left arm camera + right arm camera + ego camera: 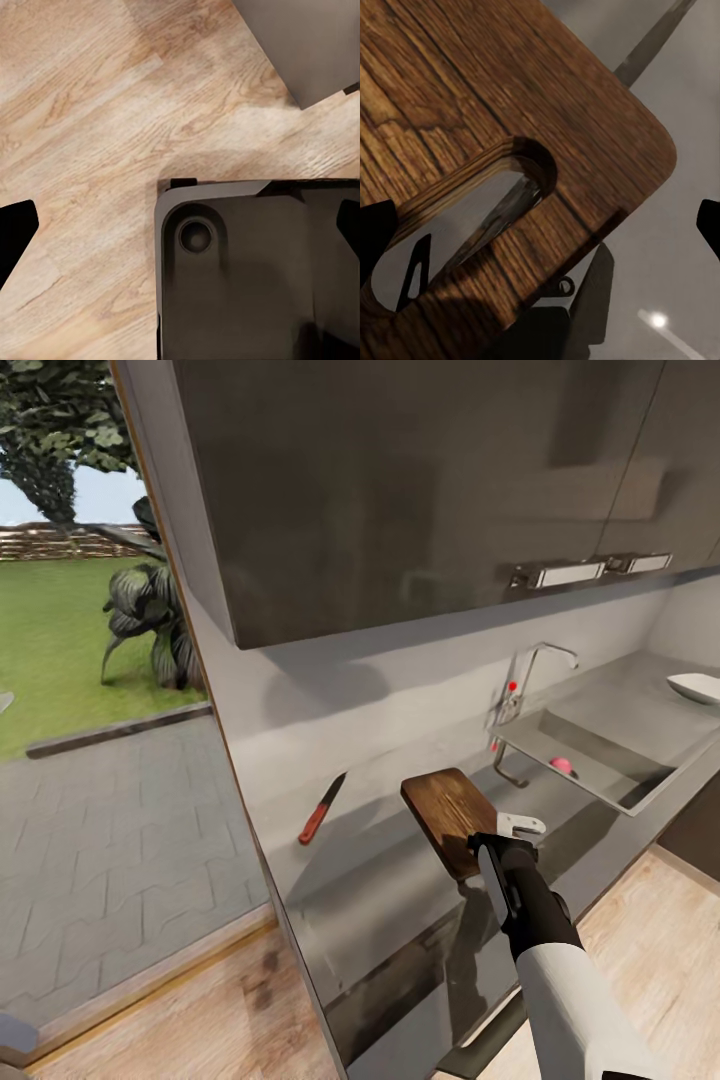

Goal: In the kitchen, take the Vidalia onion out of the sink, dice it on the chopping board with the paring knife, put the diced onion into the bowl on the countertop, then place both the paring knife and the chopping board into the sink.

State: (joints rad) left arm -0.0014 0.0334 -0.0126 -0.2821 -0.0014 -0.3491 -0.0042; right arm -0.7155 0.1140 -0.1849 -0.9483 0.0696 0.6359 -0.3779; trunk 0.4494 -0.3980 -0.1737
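The dark brown chopping board point(448, 815) lies on the grey countertop point(390, 885), left of the sink point(640, 745). My right gripper point(517, 830) hovers open over the board's near end. In the right wrist view the board point(510, 90) and its handle slot sit close between the spread fingertips point(376, 238) of this gripper point(540, 232). The red-handled paring knife point(321, 809) rests on the counter to the board's left. The pinkish Vidalia onion point(562, 766) sits inside the sink. A white bowl point(697, 687) stands on the counter beyond the sink. My left gripper point(180, 229) is open and empty over the floor.
A chrome tap point(525, 675) with a red knob rises behind the sink. Dark wall cabinets point(420, 490) hang low over the counter. The counter's left end meets an open doorway to a paved patio point(110, 840). My own dark base point(255, 277) stands on the wooden floor point(97, 112).
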